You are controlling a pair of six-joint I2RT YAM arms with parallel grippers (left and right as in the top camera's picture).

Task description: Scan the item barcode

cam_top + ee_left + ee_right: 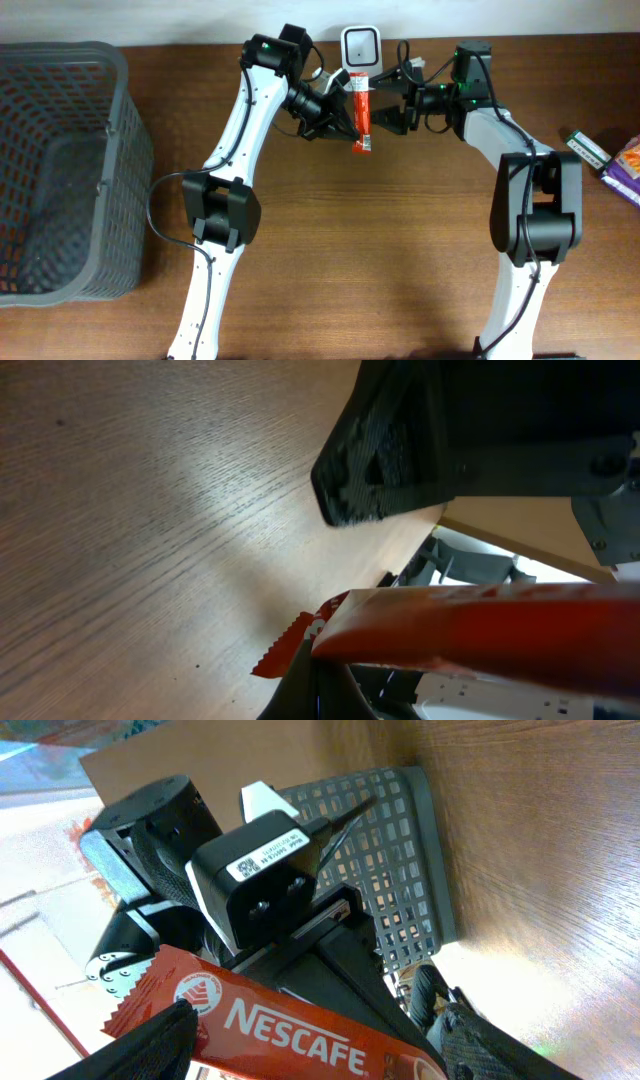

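A red Nescafe sachet (361, 112) is held level above the table, just in front of the white barcode scanner (359, 48) at the back edge. My left gripper (340, 122) is shut on it from the left; in the left wrist view the sachet (470, 625) runs out of my dark jaws (325, 680). From the right, my right gripper (385, 120) is open at the sachet. In the right wrist view its fingers (165, 1040) stand wide apart with the sachet (300, 1025) lying across the gap. No barcode shows on the sachet.
A grey mesh basket (125, 150) stands at the left edge of the wooden table. At the far right lie a dark green box (588, 150) and a purple packet (628, 165). A dark finger of the right gripper (380, 470) shows above the sachet in the left wrist view.
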